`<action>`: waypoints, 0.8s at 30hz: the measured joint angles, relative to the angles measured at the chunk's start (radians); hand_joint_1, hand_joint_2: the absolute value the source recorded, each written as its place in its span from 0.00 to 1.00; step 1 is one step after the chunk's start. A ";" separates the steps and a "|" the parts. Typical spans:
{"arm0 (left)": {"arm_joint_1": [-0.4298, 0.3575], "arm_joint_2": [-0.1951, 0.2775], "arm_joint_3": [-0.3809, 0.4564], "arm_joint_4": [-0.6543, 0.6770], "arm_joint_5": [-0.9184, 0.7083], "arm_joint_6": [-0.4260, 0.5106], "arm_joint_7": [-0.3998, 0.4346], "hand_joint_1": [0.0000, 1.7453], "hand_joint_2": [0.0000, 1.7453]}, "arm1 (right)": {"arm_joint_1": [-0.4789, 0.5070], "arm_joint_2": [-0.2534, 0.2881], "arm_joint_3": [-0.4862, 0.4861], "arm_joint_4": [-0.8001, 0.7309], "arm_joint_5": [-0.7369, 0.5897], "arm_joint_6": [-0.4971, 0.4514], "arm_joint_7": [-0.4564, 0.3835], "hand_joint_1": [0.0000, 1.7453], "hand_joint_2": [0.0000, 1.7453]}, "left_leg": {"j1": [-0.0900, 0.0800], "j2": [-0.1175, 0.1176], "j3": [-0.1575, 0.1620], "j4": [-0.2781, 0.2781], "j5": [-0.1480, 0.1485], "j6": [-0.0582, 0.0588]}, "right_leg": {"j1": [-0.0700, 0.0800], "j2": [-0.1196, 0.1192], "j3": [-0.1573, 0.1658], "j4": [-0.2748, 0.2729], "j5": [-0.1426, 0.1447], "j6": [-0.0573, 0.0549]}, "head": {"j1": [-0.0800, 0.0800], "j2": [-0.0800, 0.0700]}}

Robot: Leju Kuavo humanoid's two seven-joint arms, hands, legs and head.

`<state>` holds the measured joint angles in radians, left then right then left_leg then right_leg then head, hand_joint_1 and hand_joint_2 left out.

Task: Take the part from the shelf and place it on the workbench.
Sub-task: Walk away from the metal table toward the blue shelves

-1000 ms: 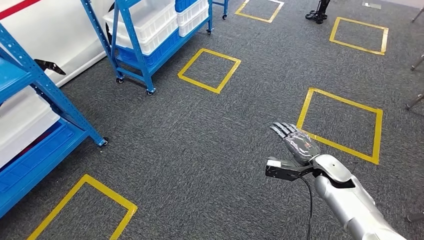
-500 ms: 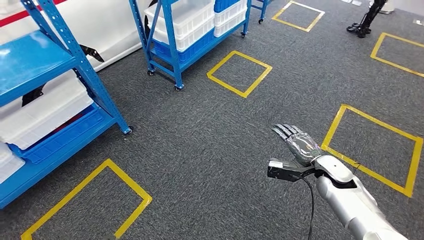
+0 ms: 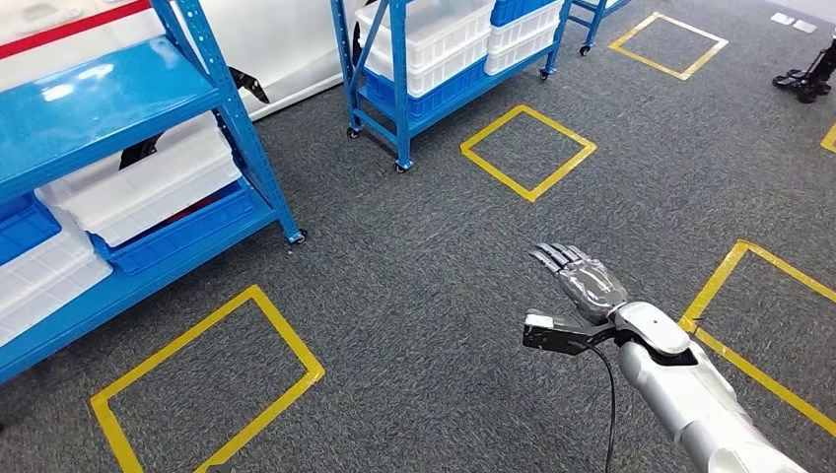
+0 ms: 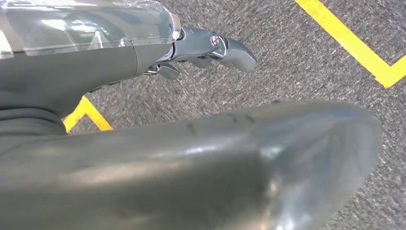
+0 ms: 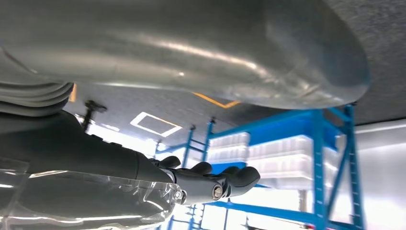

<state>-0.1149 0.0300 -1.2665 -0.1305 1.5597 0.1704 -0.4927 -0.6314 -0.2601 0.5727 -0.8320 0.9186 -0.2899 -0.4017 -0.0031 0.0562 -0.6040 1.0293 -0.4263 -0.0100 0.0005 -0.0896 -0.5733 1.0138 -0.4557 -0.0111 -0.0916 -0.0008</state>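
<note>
Fingers (image 3: 562, 258) of the right hand (image 3: 582, 286) are spread and straight, holding nothing, raised over grey carpet with no part taken yet.

The left hand (image 4: 210, 45) hangs low over the carpet, its fingers loosely extended and also empty. The blue shelf (image 3: 118, 89) stands at the near left, carrying white bins (image 3: 148, 187) and blue bins (image 3: 25, 222); a second blue shelf on wheels (image 3: 444, 59) stands farther back. The part itself cannot be made out; it is probably inside one of the bins. No counter is visible. Likely risks: the outstretched right arm (image 3: 690, 394) could strike a shelf upright while the robot approaches, the robot could stop outside the yellow floor square (image 3: 207, 384) and reach short, or reach into the wrong bin.
</note>
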 joint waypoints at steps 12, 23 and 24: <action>-0.006 0.000 0.000 0.000 0.002 -0.001 -0.003 0.00 0.00 | -0.010 0.009 0.009 0.023 -0.004 0.004 -0.012 0.00 0.00 | 0.009 -0.116 0.007 -0.028 0.019 0.032 | -0.018 0.090 -0.117 0.230 -0.079 0.040 | 0.001 0.000; -0.010 -0.001 0.002 -0.001 0.011 -0.011 0.000 0.00 0.00 | -0.025 0.020 0.016 0.025 -0.002 0.018 -0.023 0.00 0.00 | 0.014 -0.084 -0.090 0.151 -0.073 -0.021 | -0.023 0.083 -0.018 0.006 0.010 -0.001 | 0.000 0.000; -0.010 -0.001 0.003 -0.001 0.011 -0.011 0.000 0.00 0.00 | -0.025 0.020 0.017 0.025 -0.002 0.020 -0.025 0.00 0.00 | 0.015 -0.072 -0.121 0.218 -0.100 -0.023 | -0.020 0.071 -0.018 0.007 0.009 -0.003 | 0.000 0.000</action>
<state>-0.1246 0.0290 -1.2633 -0.1312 1.5705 0.1598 -0.4925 -0.6567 -0.2403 0.5895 -0.8065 0.9163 -0.2702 -0.4264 0.0120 -0.0154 -0.7249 1.2471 -0.5265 -0.0334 -0.0194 -0.0182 -0.5917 1.0203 -0.4465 -0.0142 -0.0914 -0.0008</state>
